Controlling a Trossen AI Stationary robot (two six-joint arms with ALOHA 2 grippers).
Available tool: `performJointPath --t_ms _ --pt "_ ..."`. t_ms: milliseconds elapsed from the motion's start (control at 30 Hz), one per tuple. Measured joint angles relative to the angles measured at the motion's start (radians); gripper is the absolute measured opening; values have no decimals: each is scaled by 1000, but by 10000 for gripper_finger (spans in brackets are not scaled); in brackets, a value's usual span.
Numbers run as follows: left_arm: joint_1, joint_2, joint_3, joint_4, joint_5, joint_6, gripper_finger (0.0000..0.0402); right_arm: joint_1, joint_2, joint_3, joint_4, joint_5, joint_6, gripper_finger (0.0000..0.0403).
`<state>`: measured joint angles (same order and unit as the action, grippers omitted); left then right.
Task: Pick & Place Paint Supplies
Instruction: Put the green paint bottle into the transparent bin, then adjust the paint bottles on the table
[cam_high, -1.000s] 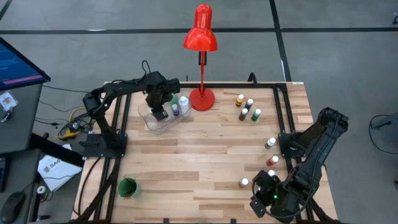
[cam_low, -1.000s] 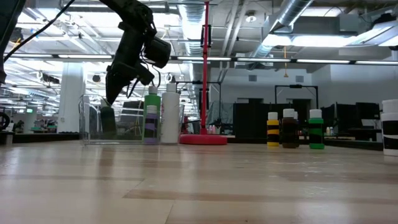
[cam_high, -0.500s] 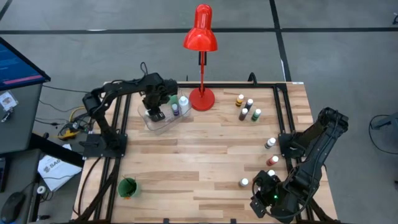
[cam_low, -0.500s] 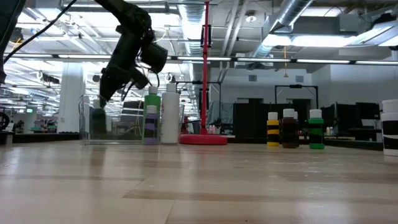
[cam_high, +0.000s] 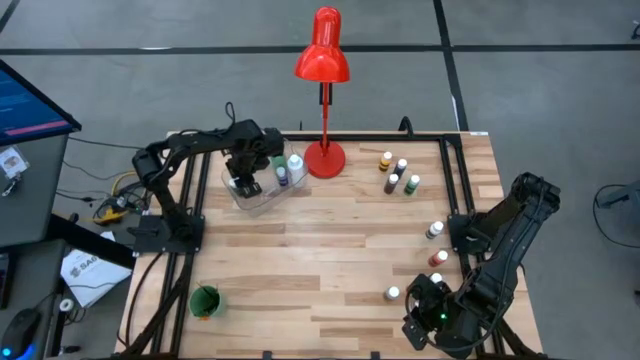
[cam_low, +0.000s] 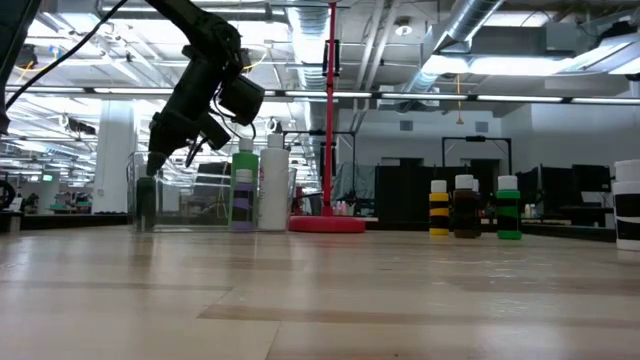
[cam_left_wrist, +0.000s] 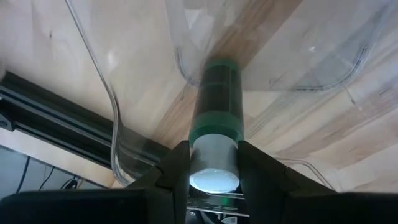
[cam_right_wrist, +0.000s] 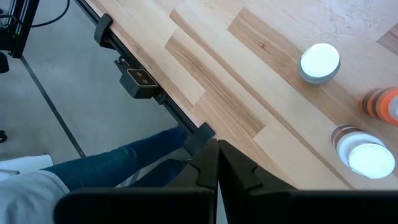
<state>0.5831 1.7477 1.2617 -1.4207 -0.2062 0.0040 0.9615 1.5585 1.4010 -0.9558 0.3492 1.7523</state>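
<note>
The left gripper was inside the clear plastic container at the far left part of the table, and its two fingers pinched the white cap of a green-banded dark paint bottle; the bottle pointed away from the fingers toward the floor of the container, and in the low view it stood low against the container's left wall, directly under the gripper. Three more bottles, one green, one purple and one white, stood just beside each other at the right side of the same container; the red desk lamp stood near them. A group of four small bottles waited at the far right part of the table, well apart from the container; some white-capped bottles were along the right edge. The right gripper rested at the near right corner, its fingers pressed together on nothing; a white-capped bottle stood near it.
</note>
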Motion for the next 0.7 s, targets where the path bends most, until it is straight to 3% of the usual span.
performJointPath --t_ms 167,367,700 --pt "0 0 -1 3 -12 16 118 0 0 0 0 0 1 1" --pt "-4 -20 -2 9 -47 18 161 0 0 0 0 0 1 1" --pt "-16 -170 -2 9 -37 -15 188 0 0 0 0 0 -5 1"
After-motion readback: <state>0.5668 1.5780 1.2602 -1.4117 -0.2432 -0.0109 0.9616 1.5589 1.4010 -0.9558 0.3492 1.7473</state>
